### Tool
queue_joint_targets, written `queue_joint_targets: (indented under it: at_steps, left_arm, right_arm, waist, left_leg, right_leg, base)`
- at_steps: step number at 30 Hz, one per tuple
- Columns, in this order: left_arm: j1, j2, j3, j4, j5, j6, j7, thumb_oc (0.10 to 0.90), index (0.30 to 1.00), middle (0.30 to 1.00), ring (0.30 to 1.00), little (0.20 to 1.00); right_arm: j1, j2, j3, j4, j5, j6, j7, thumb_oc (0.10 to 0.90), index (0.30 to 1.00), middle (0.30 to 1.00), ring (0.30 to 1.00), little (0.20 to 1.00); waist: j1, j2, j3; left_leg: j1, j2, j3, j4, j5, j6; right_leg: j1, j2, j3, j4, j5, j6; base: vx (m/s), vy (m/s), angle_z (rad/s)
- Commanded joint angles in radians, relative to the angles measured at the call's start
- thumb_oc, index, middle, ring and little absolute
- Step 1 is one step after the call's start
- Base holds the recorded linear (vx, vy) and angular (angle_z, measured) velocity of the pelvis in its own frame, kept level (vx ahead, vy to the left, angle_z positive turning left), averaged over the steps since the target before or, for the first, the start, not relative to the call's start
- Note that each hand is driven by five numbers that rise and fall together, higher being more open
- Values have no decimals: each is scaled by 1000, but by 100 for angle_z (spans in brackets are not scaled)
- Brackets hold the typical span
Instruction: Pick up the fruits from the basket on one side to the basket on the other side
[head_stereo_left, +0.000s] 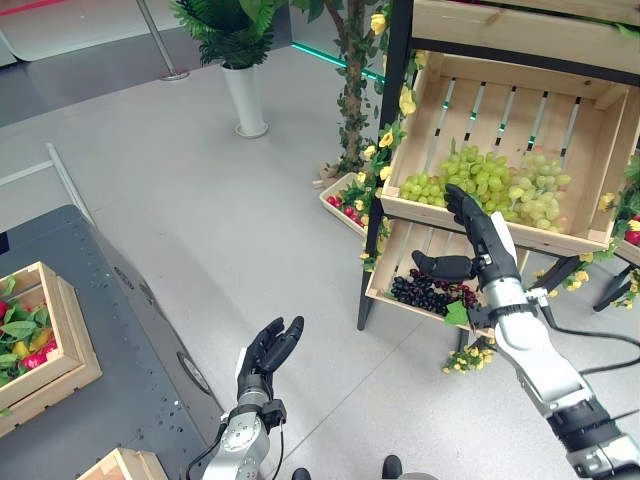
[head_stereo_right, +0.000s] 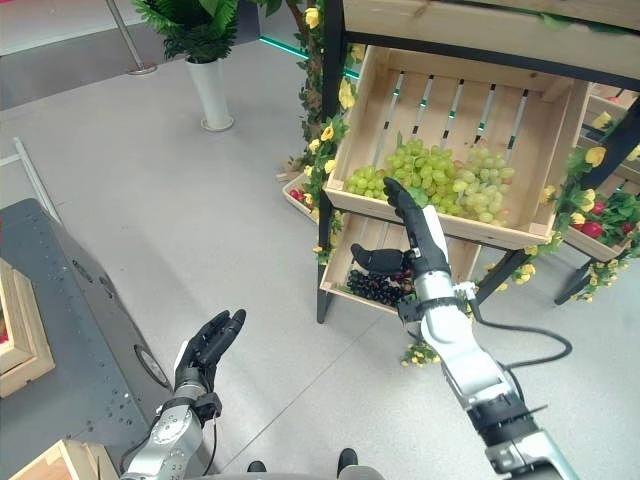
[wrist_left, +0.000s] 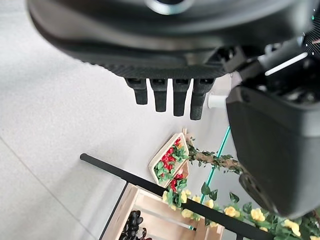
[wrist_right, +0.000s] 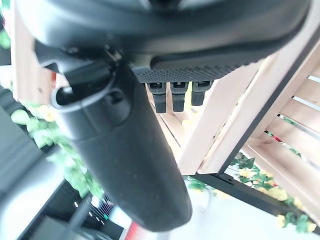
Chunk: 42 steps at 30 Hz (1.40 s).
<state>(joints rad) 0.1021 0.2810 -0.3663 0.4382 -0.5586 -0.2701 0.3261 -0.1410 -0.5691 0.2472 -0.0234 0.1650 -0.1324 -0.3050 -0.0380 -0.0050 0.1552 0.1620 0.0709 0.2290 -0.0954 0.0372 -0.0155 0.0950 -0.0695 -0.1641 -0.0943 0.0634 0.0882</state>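
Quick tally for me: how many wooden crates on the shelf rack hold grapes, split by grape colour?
Green grapes: 1 crate, the upper crate, where the right hand reaches.
Dark grapes: 1 crate, the lower crate.
Total: 2 grape crates.

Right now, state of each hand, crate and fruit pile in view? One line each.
right hand: open, fingers straight, raised at the front edge of the upper crate, holding nothing
left hand: open, empty, held low over the floor
upper crate: tilted forward, holds green grapes
lower crate: holds dark grapes
crate on grey table: holds mixed fruit and leaves
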Motion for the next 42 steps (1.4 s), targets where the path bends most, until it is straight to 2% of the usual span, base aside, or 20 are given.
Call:
queue_joint_targets:
  at_steps: [1,4,5,6,10,17,22,27,29,30,31,32,34,35,37,38,40,41,42]
  left_arm:
    - [-95,1,23,-8,72,-116,25,800,900,900,900,900]
    - [-86,-10,24,-7,90,-121,43,800,900,900,900,900]
    - [-85,-10,24,-7,90,-121,43,800,900,900,900,900]
    - [-82,-13,24,-7,93,-118,44,800,900,900,900,900]
    - [-85,-12,0,-5,88,-121,52,800,900,900,900,900]
    - [-77,-5,-8,-4,66,-144,54,800,900,900,900,900]
    - [-68,5,-6,-5,60,-144,61,800,900,900,900,900]
    - [-50,21,4,14,50,-141,49,800,900,900,900,900]
    - [-49,23,9,16,49,-136,42,800,900,900,900,900]
    - [-49,26,9,15,51,-131,39,800,900,900,900,900]
    - [-50,35,8,12,50,-130,32,800,900,900,900,900]
    - [-53,59,11,5,64,-131,20,800,900,900,900,900]
    - [-62,79,15,11,75,-129,15,800,900,900,900,900]
    - [-78,91,28,27,71,-123,-1,800,900,900,900,900]
    - [-111,107,48,46,52,-102,-23,800,900,900,900,900]
    - [-132,113,59,53,45,-93,-23,800,900,900,900,900]
    - [-177,110,52,56,34,-77,5,800,900,900,900,900]
    - [-192,101,51,66,35,-84,14,800,900,900,900,900]
    - [-211,95,41,79,42,-82,37,800,900,900,900,900]
  right_arm:
    - [-62,11,-72,-130,-14,-233,-71,800,900,900,900,900]
    - [21,56,-51,-188,6,-337,-37,800,900,900,900,900]
    - [23,57,-51,-189,8,-340,-36,800,900,900,900,900]
    - [38,70,-40,-197,29,-387,4,800,900,900,900,900]
    - [48,81,13,-221,32,-450,58,800,900,900,900,900]
    - [92,106,100,-145,96,-414,192,800,900,900,900,900]
    - [107,100,137,-86,95,-391,202,800,900,900,900,900]
    - [126,109,177,22,140,-320,246,800,900,900,900,900]
    - [128,109,179,45,133,-319,244,800,900,900,900,900]
    - [128,110,182,62,134,-315,251,800,900,900,900,900]
    - [130,115,187,70,143,-310,271,800,900,900,900,900]
    - [135,126,199,87,136,-332,308,800,900,900,900,900]
    - [140,122,211,95,102,-349,329,800,900,900,900,900]
    - [137,107,219,98,104,-353,342,800,900,900,900,900]
    - [127,94,231,115,113,-341,361,800,900,900,900,900]
    - [119,93,240,141,127,-338,372,800,900,900,900,900]
    - [91,105,252,199,143,-339,351,800,900,900,900,900]
    - [73,106,252,222,145,-340,345,800,900,900,900,900]
    - [58,120,243,261,139,-335,340,800,900,900,900,900]
  waist:
    - [-6,-5,-31]
    - [-23,2,-25]
    - [-23,2,-25]
    - [-27,4,-24]
    - [-30,9,-18]
    - [-28,6,-17]
    - [-21,-1,-12]
    - [-7,-11,-6]
    - [-4,-13,-5]
    - [-1,-12,-4]
    - [0,-9,4]
    - [-4,-7,30]
    - [-7,-11,55]
    - [-9,-13,76]
    - [-8,-18,93]
    - [-7,-21,98]
    - [-6,-23,102]
    - [-5,-25,101]
    - [-2,-29,95]
  left_leg:
    - [31,-28,-1,8,-152,13]
    - [35,-27,15,8,-155,17]
    - [35,-27,15,8,-155,17]
    - [35,-26,19,8,-156,17]
    - [35,-30,19,8,-158,19]
    - [36,-35,14,9,-157,19]
    - [31,-38,4,10,-156,20]
    - [31,-42,-10,8,-155,22]
    - [29,-43,-16,8,-156,24]
    - [26,-43,-23,8,-157,28]
    - [23,-44,-27,8,-155,38]
    - [14,-49,-27,24,-152,59]
    - [3,-51,-39,45,-153,63]
    - [-3,-45,-54,57,-149,60]
    - [-10,-31,-77,74,-148,52]
    - [-17,-18,-101,92,-155,45]
    - [-39,9,-127,119,-171,30]
    - [-46,22,-130,117,-169,20]
    - [-57,40,-116,99,-165,7]
  right_leg:
    - [41,12,19,7,-96,-12]
    - [35,12,35,7,-94,-7]
    - [34,12,35,7,-94,-7]
    - [33,12,38,7,-93,-6]
    - [30,14,47,7,-95,-4]
    - [34,13,38,7,-97,-4]
    - [35,10,28,7,-97,-2]
    - [43,6,7,7,-98,-1]
    - [49,3,-5,7,-99,0]
    - [47,-2,-24,45,-117,0]
    - [16,-13,-47,155,-133,5]
    - [-104,-48,-61,405,-117,38]
    - [-201,-67,-29,554,-74,56]
    - [-233,-76,6,580,-51,53]
    - [-225,-90,38,504,-41,42]
    - [-203,-101,72,393,-32,32]
    - [-181,-101,127,259,-44,26]
    - [-170,-94,132,210,-47,29]
    - [-141,-85,101,176,-76,28]
  base:
    - [-5,18,-18]
    - [-9,11,-20]
    - [-13,4,-8]
    - [-10,2,-5]
    - [-22,4,-14]
    - [-1,2,-1]
    - [8,7,3]
    - [33,9,4]
    - [45,14,7]
    - [34,27,10]
    - [-3,43,10]
    - [-32,34,4]
    - [-74,-69,-22]
    - [-56,-243,-25]
    - [27,-324,14]
    - [69,-445,43]
    - [23,-563,54]
    - [-16,-583,46]
    - [7,-507,35]
